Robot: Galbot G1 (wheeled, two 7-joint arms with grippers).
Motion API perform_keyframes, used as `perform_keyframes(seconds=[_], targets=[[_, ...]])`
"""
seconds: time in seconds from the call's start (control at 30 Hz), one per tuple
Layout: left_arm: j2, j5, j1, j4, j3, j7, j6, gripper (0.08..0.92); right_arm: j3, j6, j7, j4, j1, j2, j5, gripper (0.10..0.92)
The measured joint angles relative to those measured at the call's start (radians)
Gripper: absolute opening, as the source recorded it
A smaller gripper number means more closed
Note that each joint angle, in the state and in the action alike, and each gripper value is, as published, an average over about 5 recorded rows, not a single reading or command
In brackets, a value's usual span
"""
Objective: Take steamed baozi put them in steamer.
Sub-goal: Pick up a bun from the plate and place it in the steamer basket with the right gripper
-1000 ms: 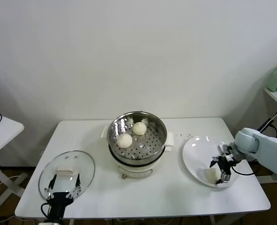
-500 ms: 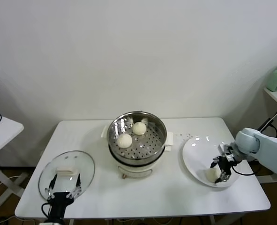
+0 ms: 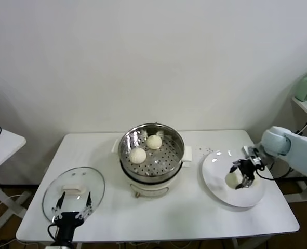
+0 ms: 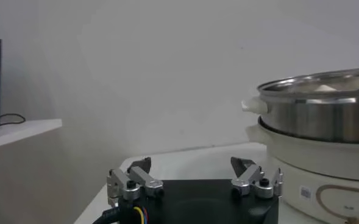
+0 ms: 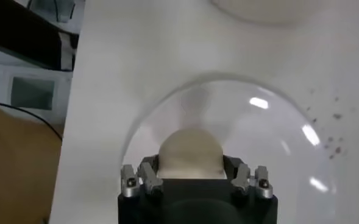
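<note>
White wall backs a white table [image 3: 158,207] where the steamer [image 3: 152,151] sits at the middle, its open mouth facing straight up with two buns [image 3: 138,155] lying dome-up on the perforated floor, while a third bun [image 5: 189,153] is clamped between the fingers of the right gripper [image 3: 241,175] over the white plate [image 3: 221,166] on the robot's right. Near the front left edge, above the glass lid [image 3: 74,187], the left gripper [image 3: 70,214] waits with its fingers spread apart and empty. From the left wrist, a small label on the cooker base [image 4: 325,182] is too faint to read, and from the right wrist, the gripper hides the lower part of its bun.
</note>
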Motion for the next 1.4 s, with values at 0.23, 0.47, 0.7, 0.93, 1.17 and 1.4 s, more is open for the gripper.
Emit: perform_keyframes(seconds=[0.23, 0.47, 0.7, 0.93, 1.17, 1.4], targets=[[0.0, 0.011, 0.004, -0.009, 0.008, 0.002, 0.002, 0.823, -0.099, 0.083, -0.04, 0.098, 0.234, 0.053, -0.028, 0.685], [0.0, 0.024, 0.006, -0.012, 0.016, 0.002, 0.002, 0.823, -0.122, 0.17, -0.067, 0.197, 0.364, 0.147, -0.109, 0.687], [0.011, 0.036, 0.0, -0.017, 0.018, 0.004, 0.004, 0.823, -0.088, 0.249, -0.076, 0.236, 0.378, 0.273, -0.258, 0.687], [0.019, 0.039, -0.009, -0.023, 0.015, 0.004, 0.014, 0.823, -0.035, 0.331, -0.083, 0.207, 0.33, 0.429, -0.407, 0.687], [0.026, 0.039, -0.007, -0.024, 0.011, 0.004, 0.018, 0.823, -0.005, 0.387, -0.083, 0.148, 0.25, 0.582, -0.519, 0.679], [0.027, 0.037, -0.004, -0.021, 0.005, 0.004, 0.018, 0.823, -0.003, 0.414, -0.082, 0.105, 0.17, 0.684, -0.574, 0.679]])
